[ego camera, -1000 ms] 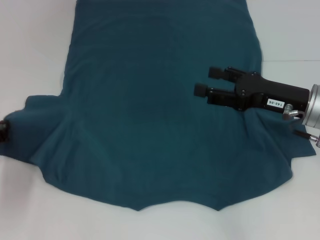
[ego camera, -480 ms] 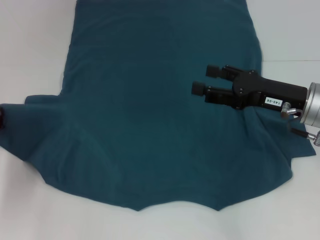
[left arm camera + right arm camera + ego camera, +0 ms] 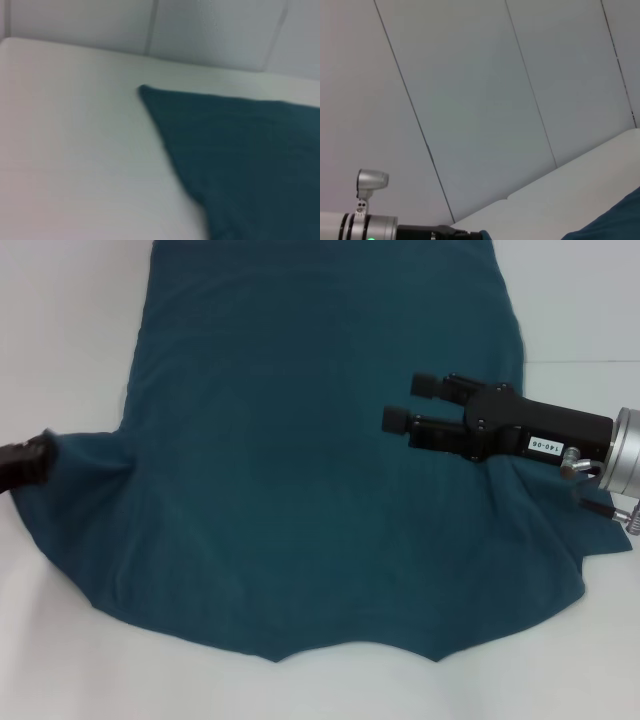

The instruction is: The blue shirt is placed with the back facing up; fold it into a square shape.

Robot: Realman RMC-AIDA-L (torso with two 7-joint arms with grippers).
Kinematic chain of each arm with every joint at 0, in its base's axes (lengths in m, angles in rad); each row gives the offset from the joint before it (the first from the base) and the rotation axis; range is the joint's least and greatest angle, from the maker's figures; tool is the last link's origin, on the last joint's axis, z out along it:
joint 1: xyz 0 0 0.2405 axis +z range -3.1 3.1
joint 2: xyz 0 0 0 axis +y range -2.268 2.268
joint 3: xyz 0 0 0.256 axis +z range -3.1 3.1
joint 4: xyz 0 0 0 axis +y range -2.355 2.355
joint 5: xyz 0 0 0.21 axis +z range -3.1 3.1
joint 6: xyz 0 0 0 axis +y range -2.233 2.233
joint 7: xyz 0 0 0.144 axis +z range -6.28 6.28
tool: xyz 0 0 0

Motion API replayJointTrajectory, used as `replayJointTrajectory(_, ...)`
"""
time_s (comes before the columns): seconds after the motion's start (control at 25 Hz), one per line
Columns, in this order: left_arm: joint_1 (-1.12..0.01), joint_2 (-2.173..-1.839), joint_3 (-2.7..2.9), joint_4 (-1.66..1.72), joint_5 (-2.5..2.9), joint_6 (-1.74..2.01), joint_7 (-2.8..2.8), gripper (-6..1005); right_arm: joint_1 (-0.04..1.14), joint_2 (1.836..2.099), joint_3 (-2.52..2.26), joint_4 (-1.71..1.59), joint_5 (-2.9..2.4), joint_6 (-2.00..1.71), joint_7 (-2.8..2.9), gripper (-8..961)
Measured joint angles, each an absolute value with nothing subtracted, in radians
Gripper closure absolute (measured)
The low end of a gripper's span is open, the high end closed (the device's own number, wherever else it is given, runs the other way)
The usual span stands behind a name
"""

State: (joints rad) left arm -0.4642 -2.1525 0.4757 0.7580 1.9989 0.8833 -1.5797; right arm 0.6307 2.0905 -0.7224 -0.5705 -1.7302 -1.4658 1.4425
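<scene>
Blue shirt [image 3: 310,460]: spread flat, back up, on white bench [image 3: 60,660]. Right gripper [image 3: 408,403]: over shirt's right side, fingers spread, empty. Left gripper [image 3: 30,460]: at left sleeve edge, fingers shut on the cloth.

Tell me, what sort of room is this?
Probably a lab or test bench: a plain white table, bare pale wall panels, and a blue shirt spread under the right end effector.

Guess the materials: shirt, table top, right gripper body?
Shirt: looks like soft matte knit, maybe cotton; it drapes in shallow wrinkles without shine. Table: smooth white matte surface, laminate or plastic, can't tell. Right gripper: black hard body, plastic or coated metal.
</scene>
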Motion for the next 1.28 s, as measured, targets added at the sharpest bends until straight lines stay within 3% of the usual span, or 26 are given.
replayJointTrajectory(0.36,-0.500,-2.162,0.482,0.745,1.916,1.151,-1.625,1001,0.632,2.091,-0.722,-0.571,-1.732,-1.464,1.440,39)
replayJointTrajectory(0.56,-0.551,-2.165,0.485,0.544,1.746,1.180,-1.555,936,0.632,2.091,-0.722,-0.571,-1.734,-1.452,1.439,39)
replayJointTrajectory(0.8,-0.559,-2.166,0.486,0.471,1.666,1.210,-1.464,765,0.632,2.089,-0.720,-0.571,-1.733,-1.446,1.436,40)
replayJointTrajectory(1.0,-0.556,-2.166,0.485,0.473,1.661,1.205,-1.436,528,0.632,2.088,-0.713,-0.571,-1.732,-1.438,1.443,41)
replayJointTrajectory(1.28,-0.557,-2.164,0.503,0.474,1.669,1.225,-1.355,341,0.620,2.075,-0.702,-0.580,-1.732,-1.372,1.561,41)
